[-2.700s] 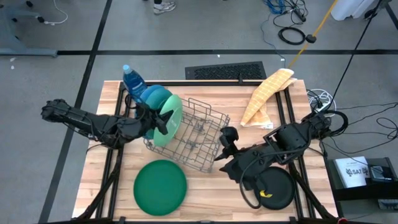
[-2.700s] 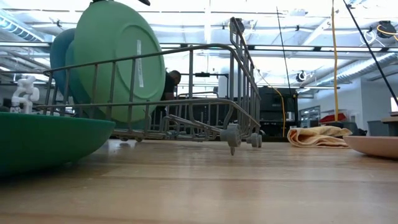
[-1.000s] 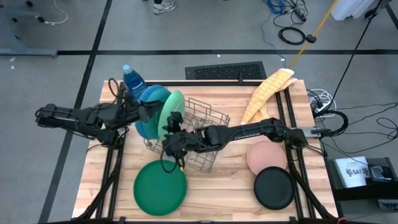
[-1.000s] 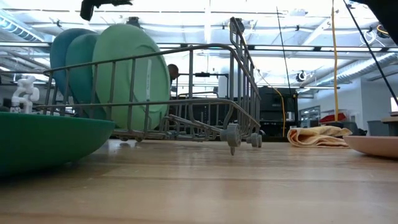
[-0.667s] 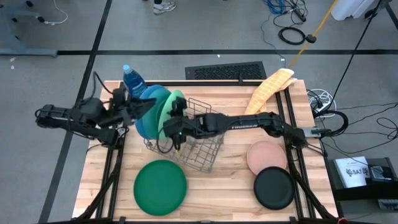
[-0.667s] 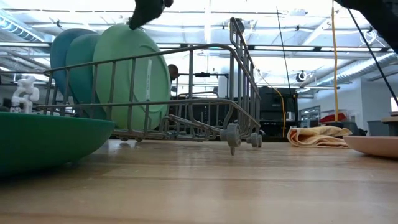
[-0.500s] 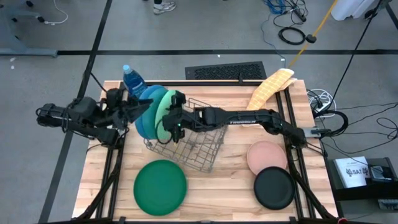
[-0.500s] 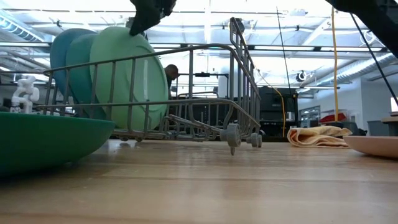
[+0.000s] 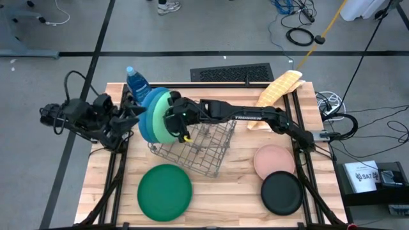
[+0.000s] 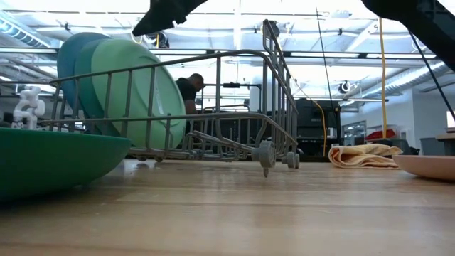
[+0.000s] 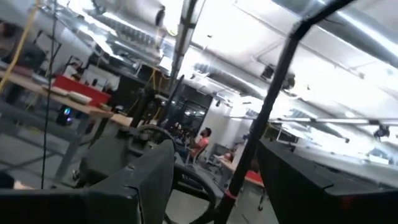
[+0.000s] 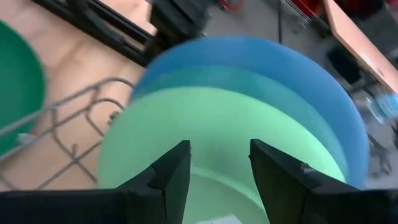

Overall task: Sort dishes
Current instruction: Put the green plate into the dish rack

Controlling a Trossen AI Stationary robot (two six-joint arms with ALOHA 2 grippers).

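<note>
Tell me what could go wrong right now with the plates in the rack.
The right gripper is part open above the light green plate, which leans on the plates behind it; pushing could shove the rack or tip the stack toward the bottle. The dark green plate lies close to the rack.

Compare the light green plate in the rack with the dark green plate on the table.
The light green plate stands on edge in the wire rack, leaning on other plates; the dark green plate lies flat on the table. The right gripper is at the light green plate; nothing is near the dark green one. Both are plain and round.
</note>
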